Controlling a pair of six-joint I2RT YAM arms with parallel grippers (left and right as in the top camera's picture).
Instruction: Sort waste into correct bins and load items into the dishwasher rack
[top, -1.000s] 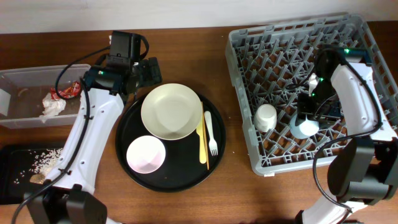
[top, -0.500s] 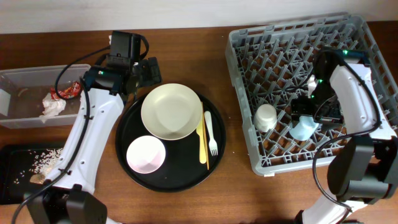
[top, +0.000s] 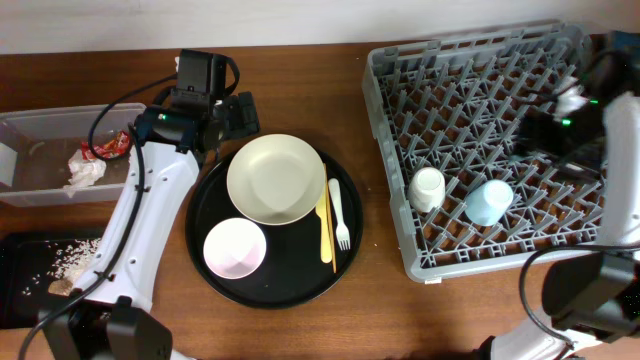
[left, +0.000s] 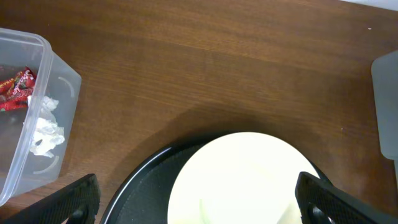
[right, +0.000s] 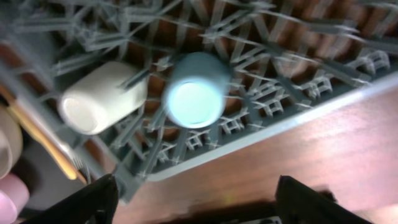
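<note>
- The blue cup is inside the rack, right of the cream cup; the right gripper is spread wide, empty.
- The left gripper, wide and empty, is held above the plate's far rim, which is best pinched squarely.

Right arm blurred at the overhead's right edge. Right wrist view smeared: rack pegs, cream cup and blue cup soft-edged. Plate cut off by left wrist view's bottom edge, tub by its left.
</note>
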